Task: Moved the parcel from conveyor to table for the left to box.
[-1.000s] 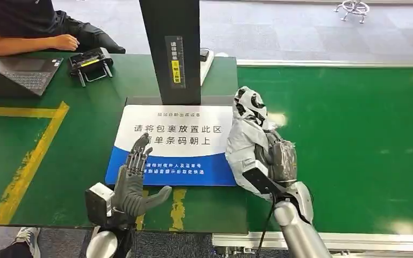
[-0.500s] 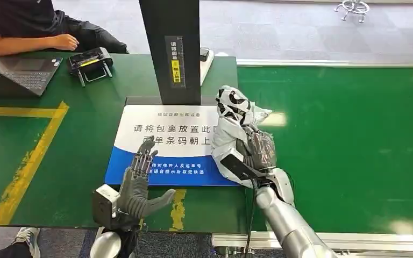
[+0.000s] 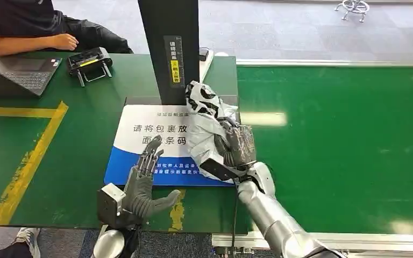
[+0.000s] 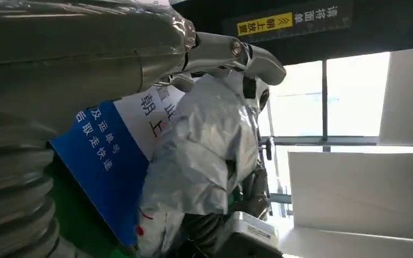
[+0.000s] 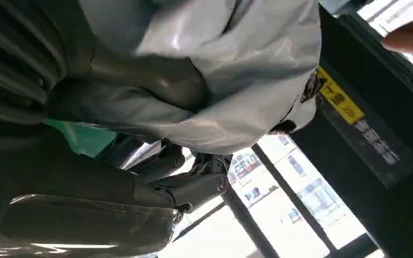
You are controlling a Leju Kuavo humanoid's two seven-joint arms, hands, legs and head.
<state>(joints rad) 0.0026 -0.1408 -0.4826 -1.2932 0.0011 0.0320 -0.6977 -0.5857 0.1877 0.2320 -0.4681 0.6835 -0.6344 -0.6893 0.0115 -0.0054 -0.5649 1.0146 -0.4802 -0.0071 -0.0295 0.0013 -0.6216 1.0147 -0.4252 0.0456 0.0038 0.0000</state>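
Since a second ago, my right hand (image 3: 236, 146) has carried the parcel (image 3: 207, 126) leftward off the conveyor (image 3: 344, 134) and over the blue-and-white mat (image 3: 140, 145) on the table (image 3: 59, 140); my left hand (image 3: 142, 180) has crept a little nearer to it.

Parcel: a grey plastic mailing bag with a black-and-white printed end, now over the right part of the mat, just in front of the black post (image 3: 169, 48). I cannot tell whether it already rests on the mat. My right hand's fingers are wrapped around its lower half; the bag (image 5: 209, 64) bulges round them.

Left hand: fingers spread flat, holding nothing, just beside the parcel (image 4: 204, 156).

Handling, as I judge it: light, soft and crumpled, with a glossy film that looks slippery. It sags and folds rather than keeping shape, so I would take it around the fuller middle, not by the loose printed end.

Surfaces: conveyor and table are smooth green; the mat is flat and printed.
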